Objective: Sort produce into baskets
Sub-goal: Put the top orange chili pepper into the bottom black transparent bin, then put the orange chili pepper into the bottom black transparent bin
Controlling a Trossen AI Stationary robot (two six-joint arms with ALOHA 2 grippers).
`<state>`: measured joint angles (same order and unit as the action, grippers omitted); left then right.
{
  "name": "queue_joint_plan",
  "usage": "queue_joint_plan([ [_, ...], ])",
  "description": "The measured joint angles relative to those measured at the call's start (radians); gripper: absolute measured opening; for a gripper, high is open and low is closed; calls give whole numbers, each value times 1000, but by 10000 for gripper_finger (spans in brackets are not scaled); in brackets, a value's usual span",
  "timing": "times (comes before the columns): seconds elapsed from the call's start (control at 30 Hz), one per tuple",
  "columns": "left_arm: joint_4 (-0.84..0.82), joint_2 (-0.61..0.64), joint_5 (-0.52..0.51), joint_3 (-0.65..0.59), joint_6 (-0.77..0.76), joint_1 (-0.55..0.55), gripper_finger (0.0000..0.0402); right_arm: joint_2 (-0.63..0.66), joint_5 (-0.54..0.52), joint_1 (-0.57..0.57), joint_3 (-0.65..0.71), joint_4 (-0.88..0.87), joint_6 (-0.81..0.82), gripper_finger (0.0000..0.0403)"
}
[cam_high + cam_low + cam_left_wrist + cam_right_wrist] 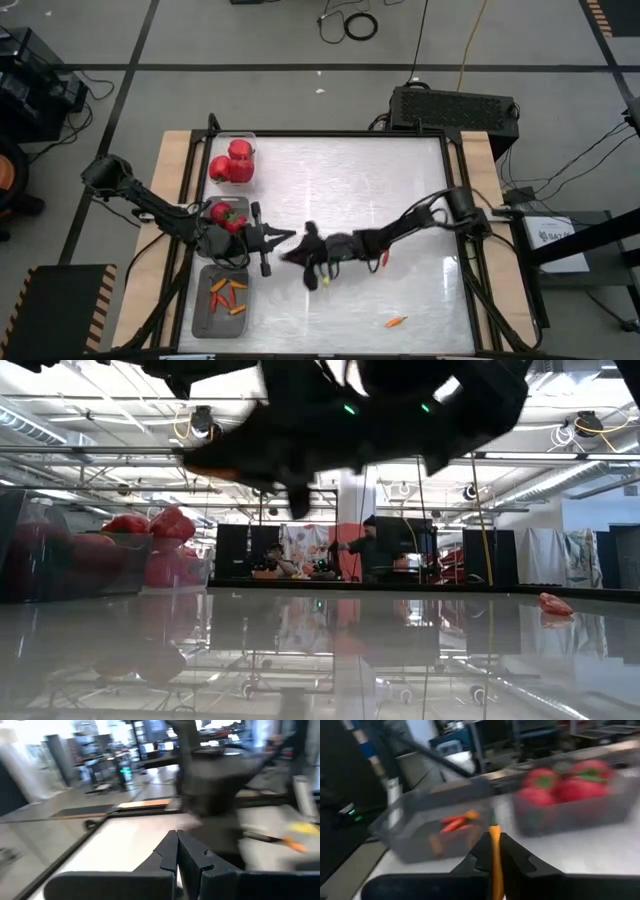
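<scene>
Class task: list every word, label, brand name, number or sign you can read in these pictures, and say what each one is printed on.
None can be read.
White label or sheet right of the table: print too small to read.
Hanging banner in the room behind: blurred, unreadable.

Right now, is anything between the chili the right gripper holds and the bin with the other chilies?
No: the left gripper, shut, is not between the right gripper, shut on a chili, and the chili bin. The right wrist view looks clear.
</scene>
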<state>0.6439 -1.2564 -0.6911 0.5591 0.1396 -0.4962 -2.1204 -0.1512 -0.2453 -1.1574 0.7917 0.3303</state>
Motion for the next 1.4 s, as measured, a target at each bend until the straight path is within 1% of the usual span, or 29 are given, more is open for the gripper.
queue_joint_plan([
  [0.13,5,0,-117,0,-2,0,8,-153,18,-66,-190,-10,-62,12],
  [0.27,8,0,-262,0,-32,0,8,-289,107,-99,-432,-60,-162,14],
  [0.47,2,0,-486,0,-54,-38,8,-450,109,-106,-762,-284,-239,15],
  [0.53,1,0,-541,0,-45,-57,8,-484,102,-103,-844,-320,-253,15],
  [0.6,-1,0,-568,0,-9,-77,8,-516,99,-96,-907,-313,-262,15],
  [0.67,-5,0,-587,0,36,-104,9,-541,97,-87,-940,-306,-268,15],
  [0.77,-9,0,-602,0,74,-138,9,-568,98,-73,-955,-293,-269,20],
  [0.87,-6,0,-628,0,86,-156,9,-568,103,-55,-960,-281,-255,36],
  [0.93,-6,0,-654,0,86,-159,9,-564,107,-43,-962,-272,-236,56],
  [1.0,-6,0,-664,0,86,-159,9,-564,121,-31,-962,-274,-225,83],
  [1.1,-5,0,-712,0,84,-159,9,-565,127,-21,-961,-288,-207,126],
  [1.2,-5,0,-720,0,84,-159,9,-565,132,-22,-961,-298,-187,165],
  [1.3,-5,0,-719,0,84,-159,9,-565,132,-25,-961,-321,-187,196],
  [1.4,-4,0,-719,1,78,-159,9,-542,140,-27,-961,-404,-188,218],
])
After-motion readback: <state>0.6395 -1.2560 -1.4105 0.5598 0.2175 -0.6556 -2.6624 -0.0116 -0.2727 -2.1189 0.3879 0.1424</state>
